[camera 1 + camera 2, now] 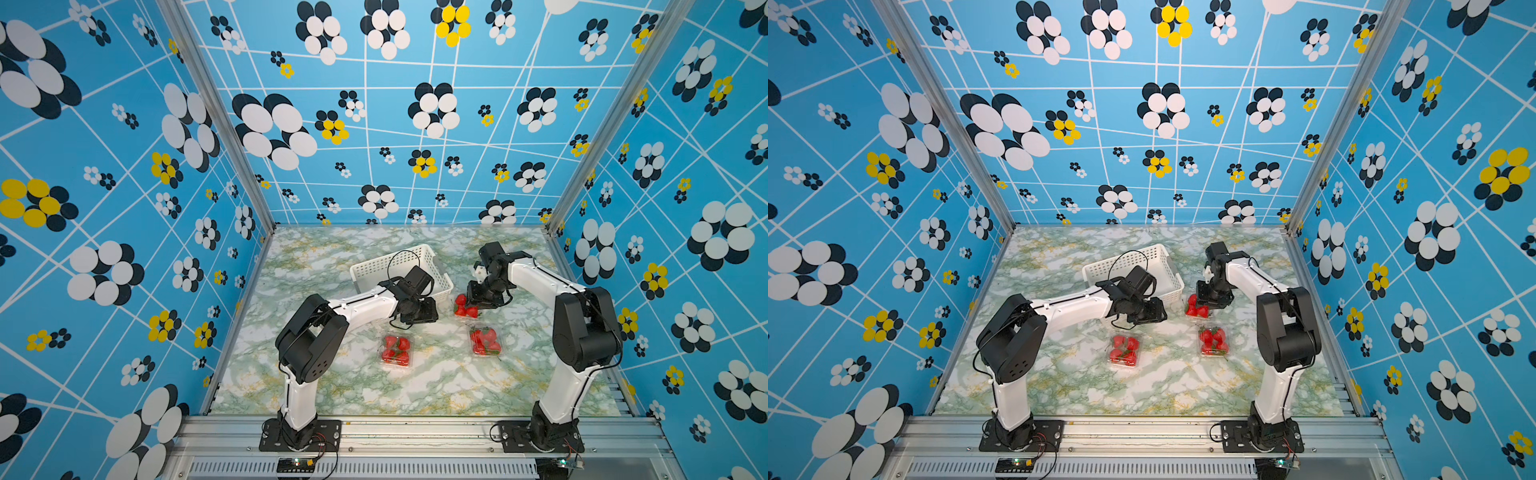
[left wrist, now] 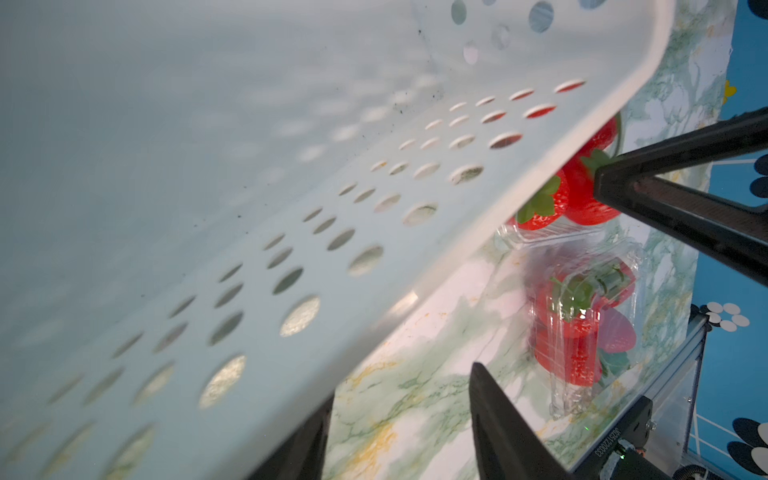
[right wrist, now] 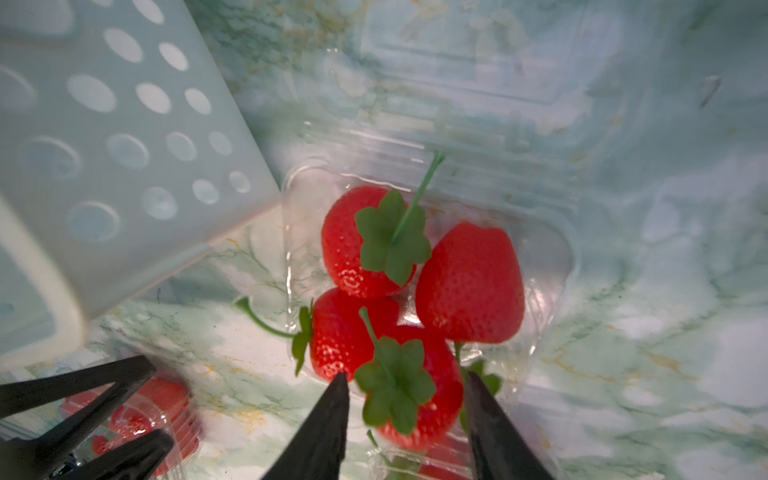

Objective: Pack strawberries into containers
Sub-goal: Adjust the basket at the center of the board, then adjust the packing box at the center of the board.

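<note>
In a top view, the right gripper (image 1: pixel 473 302) hovers over glossy red strawberries (image 1: pixel 464 307), with two filled clear plastic clamshell boxes (image 1: pixel 397 351) apart from its jaws. Left wrist: the left gripper (image 2: pixel 401 382), jaws apart, sits just outside the white perforated plastic basket (image 2: pixel 374 208) rim. Right wrist: jaws apart flank a berry (image 3: pixel 440 399) in the open box (image 3: pixel 557 257); best to rise straight, basket wall one side, bare tabletop (image 3: pixel 665 332) opposite.

We see two arms of one build. The left arm (image 1: pixel 365 305) and the right arm (image 1: pixel 536 278) wear smooth white link shells dotted with small dark screws, joined by bulky black housings (image 1: pixel 311 345), one pierced with round holes. A thin black cable (image 1: pixel 389 268) loops off the left wrist. Each arm stands on a black base plate (image 1: pixel 328 432) with silver bolts. The left gripper (image 2: pixel 401 382) and the right gripper (image 3: pixel 406 374) end in matte black tapering fingers (image 3: pixel 328 419).
</note>
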Available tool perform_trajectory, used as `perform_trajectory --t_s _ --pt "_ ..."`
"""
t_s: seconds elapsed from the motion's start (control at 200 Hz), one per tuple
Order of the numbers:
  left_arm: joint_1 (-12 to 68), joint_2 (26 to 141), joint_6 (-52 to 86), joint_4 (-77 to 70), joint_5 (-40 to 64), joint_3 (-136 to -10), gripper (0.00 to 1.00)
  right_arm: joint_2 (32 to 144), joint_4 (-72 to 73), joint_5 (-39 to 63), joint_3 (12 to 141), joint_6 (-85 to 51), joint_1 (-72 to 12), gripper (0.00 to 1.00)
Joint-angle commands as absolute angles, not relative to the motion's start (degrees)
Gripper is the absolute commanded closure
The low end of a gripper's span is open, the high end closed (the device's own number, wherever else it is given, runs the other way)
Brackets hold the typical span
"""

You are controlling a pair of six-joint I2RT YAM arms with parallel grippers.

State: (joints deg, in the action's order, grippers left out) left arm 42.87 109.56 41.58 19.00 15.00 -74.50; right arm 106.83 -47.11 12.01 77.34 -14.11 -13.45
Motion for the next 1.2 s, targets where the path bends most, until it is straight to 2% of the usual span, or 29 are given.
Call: perform_trajectory --t_s 0.0,0.095,0.46,0.824,1.064,1.194 --pt "41.72 110.32 42.01 18.21 14.38 -73.39 0.46 107.5 -47.99 10.64 76.85 -13.37 -13.27 0.5" --pt "41.35 110.35 41.94 18.34 13.96 -73.39 0.46 106.79 -48.43 9.81 77.13 -13.39 -13.27 0.47" --pt "41.02 110.16 40.66 21.39 12.15 -77.73 0.46 101.91 -47.27 10.13 81.5 -14.69 -10.4 0.47" --pt "48.96 112.81 43.3 21.22 17.97 -83.35 0.49 115.98 -43.45 13.75 96.15 -17.2 -2.69 0.47" --pt "49.42 118.82 44.82 18.95 19.95 -87.58 0.49 126.97 -43.42 20.29 105.95 -18.29 -1.41 0.49" --pt "49.52 120.47 45.18 18.84 20.9 -89.27 0.49 130.4 -45.33 19.18 110.02 -18.28 -1.24 0.49"
